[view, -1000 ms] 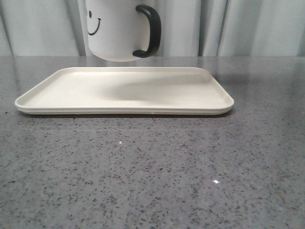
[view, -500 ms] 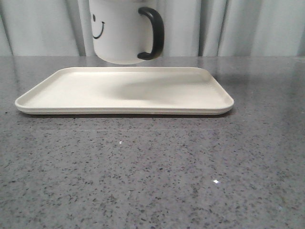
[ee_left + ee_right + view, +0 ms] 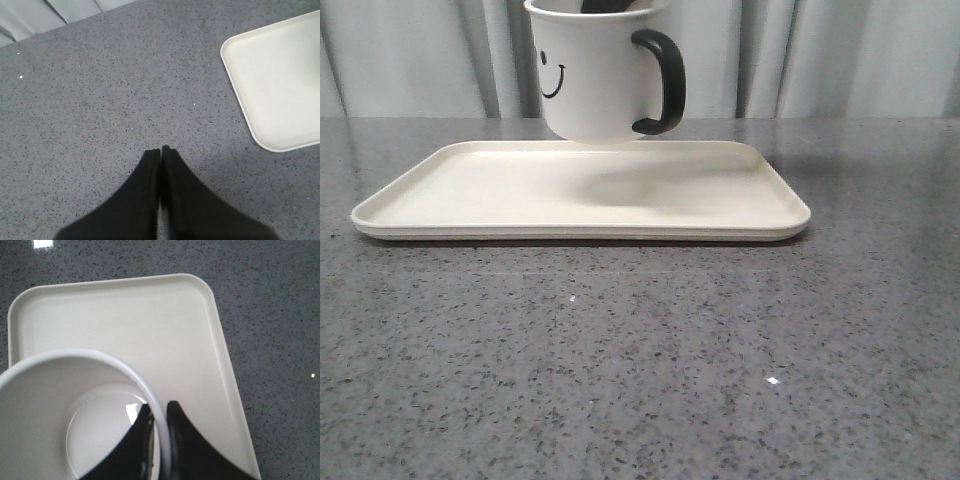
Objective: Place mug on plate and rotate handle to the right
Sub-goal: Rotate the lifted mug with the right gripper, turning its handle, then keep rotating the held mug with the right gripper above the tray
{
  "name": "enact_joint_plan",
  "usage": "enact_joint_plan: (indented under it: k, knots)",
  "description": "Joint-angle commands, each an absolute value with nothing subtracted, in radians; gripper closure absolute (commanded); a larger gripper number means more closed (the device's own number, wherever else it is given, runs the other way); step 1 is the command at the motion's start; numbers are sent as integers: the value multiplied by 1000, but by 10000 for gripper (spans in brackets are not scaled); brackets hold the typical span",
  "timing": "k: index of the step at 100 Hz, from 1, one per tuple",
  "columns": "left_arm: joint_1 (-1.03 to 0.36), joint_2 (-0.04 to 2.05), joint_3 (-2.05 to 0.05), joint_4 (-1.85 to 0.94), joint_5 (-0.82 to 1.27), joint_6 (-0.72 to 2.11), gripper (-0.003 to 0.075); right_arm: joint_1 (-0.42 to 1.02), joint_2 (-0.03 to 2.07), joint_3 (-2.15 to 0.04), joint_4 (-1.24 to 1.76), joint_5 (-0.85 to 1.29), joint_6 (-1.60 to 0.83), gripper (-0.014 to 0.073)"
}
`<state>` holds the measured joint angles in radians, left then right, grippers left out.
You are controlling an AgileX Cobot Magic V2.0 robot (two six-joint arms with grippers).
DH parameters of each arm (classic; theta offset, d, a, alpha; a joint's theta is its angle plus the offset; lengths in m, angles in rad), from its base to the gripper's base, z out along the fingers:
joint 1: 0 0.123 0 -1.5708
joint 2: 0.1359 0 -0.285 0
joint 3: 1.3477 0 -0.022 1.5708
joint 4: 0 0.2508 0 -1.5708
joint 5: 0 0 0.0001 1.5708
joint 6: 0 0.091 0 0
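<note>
Gray speckled stone table (image 3: 640, 360) w/ pale pleated curtain (image 3: 410, 60) behind its far edge.

Both hands closed, one loaded, one empty.

Right hand (image 3: 159, 412): its two dark fingers pinch the mug (image 3: 595, 75) by the rim, one finger inside the wall and one outside, holding it upright in the air; in the front view only dark finger tips show above the rim. Left hand (image 3: 161, 152): fingers pressed together with tips touching, nothing between them, poised above the counter (image 3: 100, 100), pointing downward, seen only in its own wrist view.
</note>
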<state>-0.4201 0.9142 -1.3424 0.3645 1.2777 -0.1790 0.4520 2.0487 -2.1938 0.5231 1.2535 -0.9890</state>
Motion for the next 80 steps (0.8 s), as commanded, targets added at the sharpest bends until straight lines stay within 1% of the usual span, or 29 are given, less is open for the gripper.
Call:
enact_joint_plan:
  k: [1,80]
  knots:
    - [-426,909,-1363,379,1261,-191,740,445,1987,-2215,555,1337,-987,659]
    - [-426,909,-1363,379,1261,-191,740,445,1987,-2158,588,1338,-1008,659]
